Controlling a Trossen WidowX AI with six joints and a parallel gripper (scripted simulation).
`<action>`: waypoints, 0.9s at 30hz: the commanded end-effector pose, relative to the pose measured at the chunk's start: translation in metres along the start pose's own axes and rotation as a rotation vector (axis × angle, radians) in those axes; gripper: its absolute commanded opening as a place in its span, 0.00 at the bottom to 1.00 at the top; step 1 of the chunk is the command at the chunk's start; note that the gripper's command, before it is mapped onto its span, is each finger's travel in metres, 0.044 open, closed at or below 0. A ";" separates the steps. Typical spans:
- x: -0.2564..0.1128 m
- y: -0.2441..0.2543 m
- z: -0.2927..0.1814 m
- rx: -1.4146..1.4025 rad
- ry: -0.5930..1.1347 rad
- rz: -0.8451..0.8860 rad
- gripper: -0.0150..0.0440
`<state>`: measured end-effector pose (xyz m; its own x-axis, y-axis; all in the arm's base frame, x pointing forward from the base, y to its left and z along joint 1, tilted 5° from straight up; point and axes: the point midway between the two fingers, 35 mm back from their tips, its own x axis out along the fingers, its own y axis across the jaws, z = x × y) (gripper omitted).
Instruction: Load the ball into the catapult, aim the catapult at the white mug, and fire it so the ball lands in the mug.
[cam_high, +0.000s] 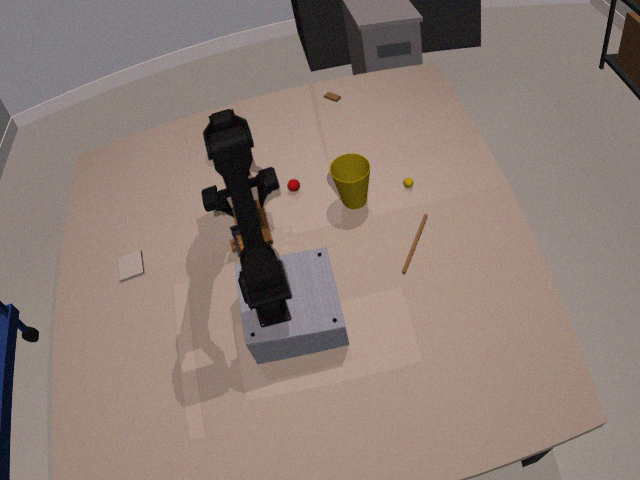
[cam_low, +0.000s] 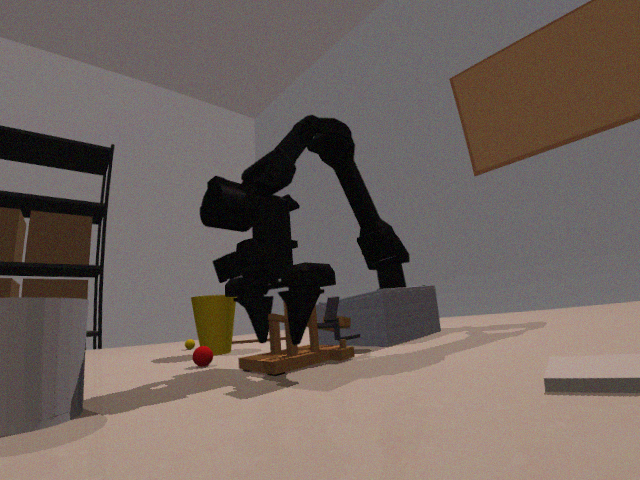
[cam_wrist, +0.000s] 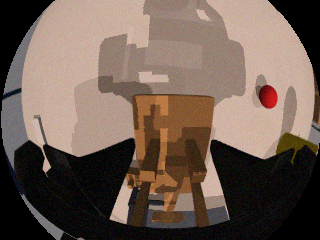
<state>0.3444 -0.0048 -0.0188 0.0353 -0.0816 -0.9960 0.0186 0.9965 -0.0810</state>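
The wooden catapult stands on the table beneath the arm. My gripper is open, its fingers low on either side of the catapult's uprights, with gaps beside them in the wrist view. A red ball lies on the table beside the catapult. A smaller yellow ball lies beyond the yellow cup. A pale cylinder, seemingly the white mug, stands at the left front in the exterior view; I cannot make it out in the top view.
A yellow cup stands between the two balls. A wooden stick, a white flat block and a small brown piece lie on the table. The arm's grey base block is close behind the catapult.
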 end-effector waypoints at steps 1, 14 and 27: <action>-0.001 0.000 0.000 0.000 -0.001 0.000 0.69; -0.025 0.000 0.001 0.000 -0.001 0.000 0.28; -0.041 0.000 0.002 -0.001 -0.001 0.001 0.25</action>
<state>0.3441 -0.0012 0.0244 0.0327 -0.0811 -0.9962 0.0146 0.9966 -0.0806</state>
